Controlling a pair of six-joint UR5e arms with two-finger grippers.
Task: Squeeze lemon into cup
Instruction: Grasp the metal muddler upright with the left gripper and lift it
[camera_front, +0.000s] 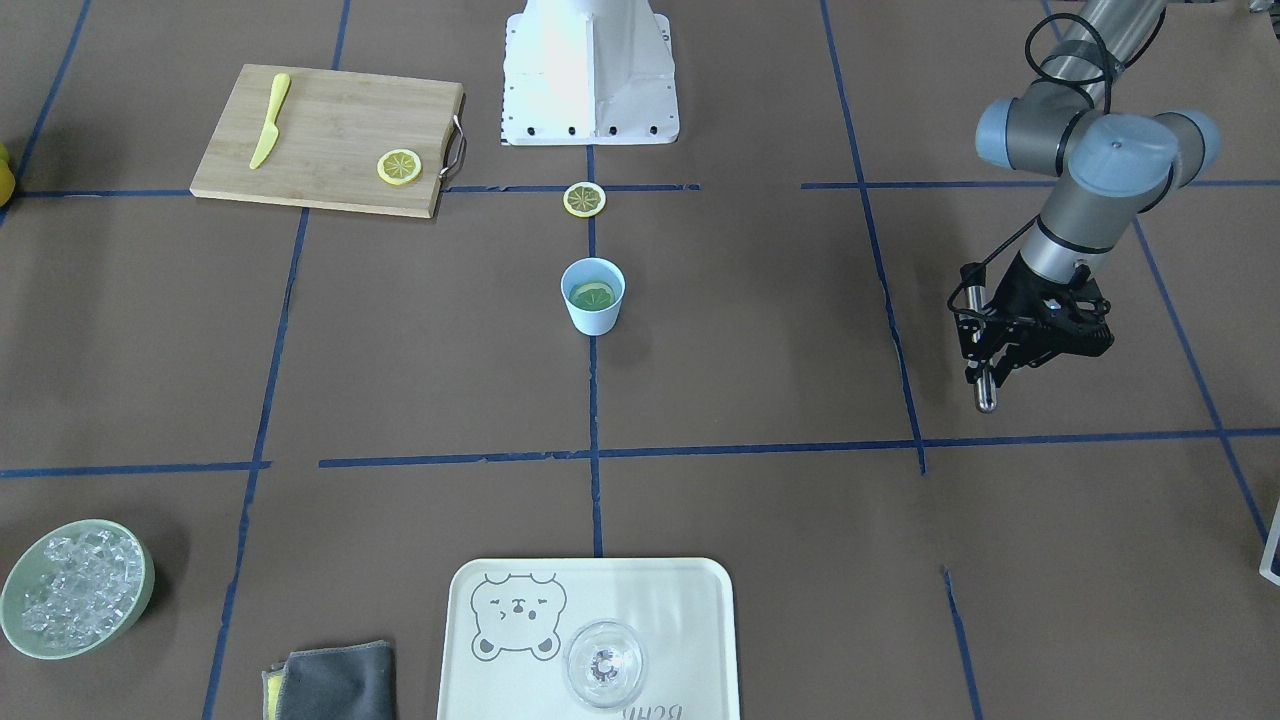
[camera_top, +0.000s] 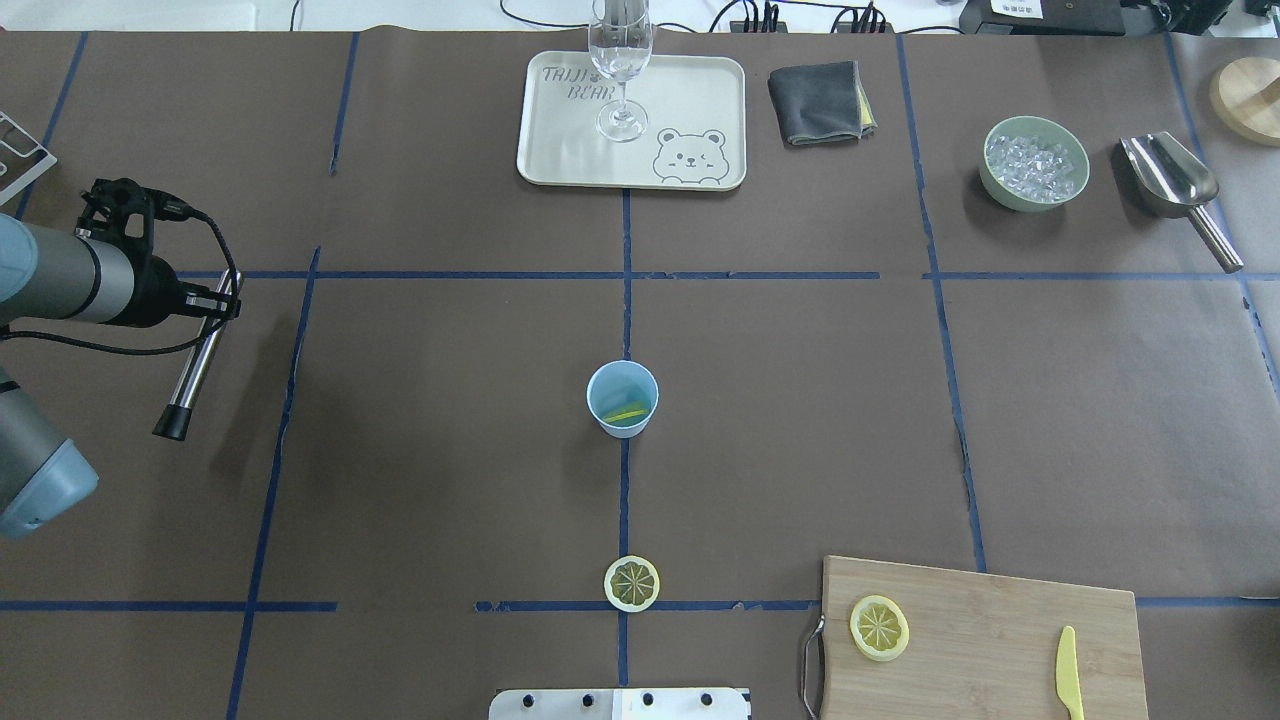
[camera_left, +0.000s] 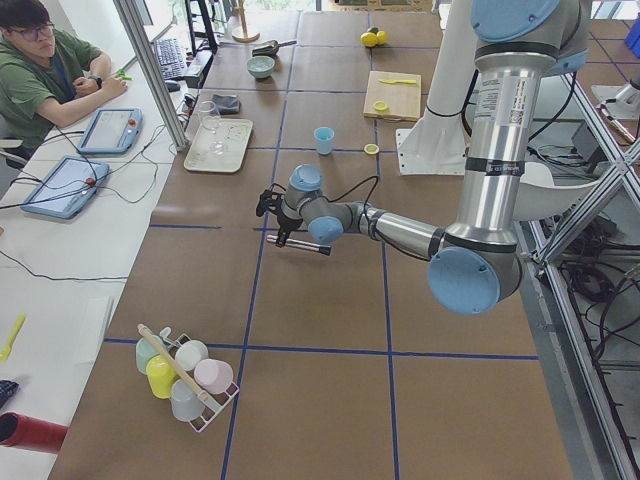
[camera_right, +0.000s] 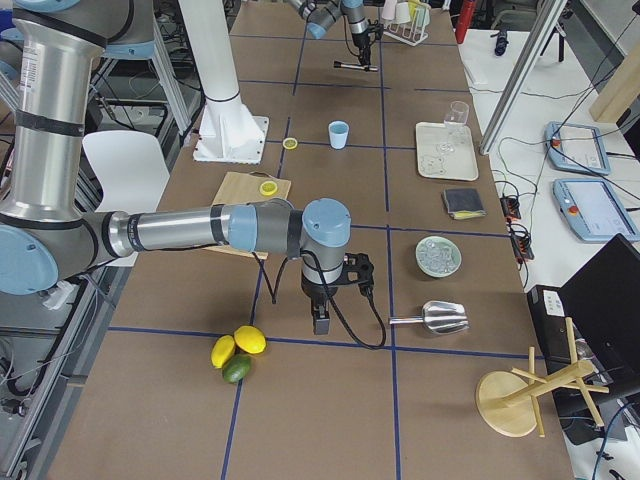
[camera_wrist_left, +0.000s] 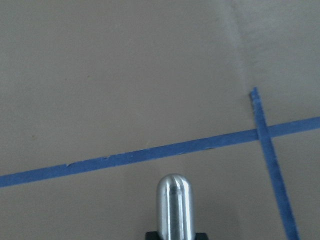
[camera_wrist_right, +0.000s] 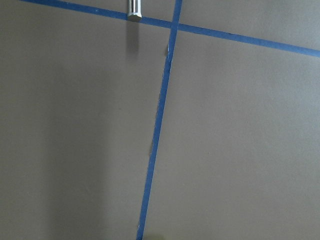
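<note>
The pale-blue cup (camera_front: 592, 310) stands upright at the table's middle, with a lemon slice (camera_front: 592, 294) lying inside it; it also shows in the overhead view (camera_top: 622, 398). A second lemon slice (camera_front: 585, 200) lies on the table between the cup and the robot's base. A third lemon slice (camera_front: 399, 167) lies on the cutting board (camera_front: 330, 140). My left gripper (camera_front: 992, 345) is far off to the cup's side, shut on a metal rod (camera_top: 195, 355) and held above the table. My right gripper (camera_right: 322, 318) shows only in the exterior right view, so I cannot tell whether it is open or shut.
A yellow knife (camera_front: 270, 120) lies on the board. A tray (camera_top: 560, 140) holds a clear glass (camera_top: 620, 70). A grey cloth (camera_top: 815, 102), a green bowl of ice (camera_top: 1000, 185) and a metal scoop (camera_top: 1170, 180) sit at the far edge. Whole lemons (camera_right: 240, 345) lie near the right arm.
</note>
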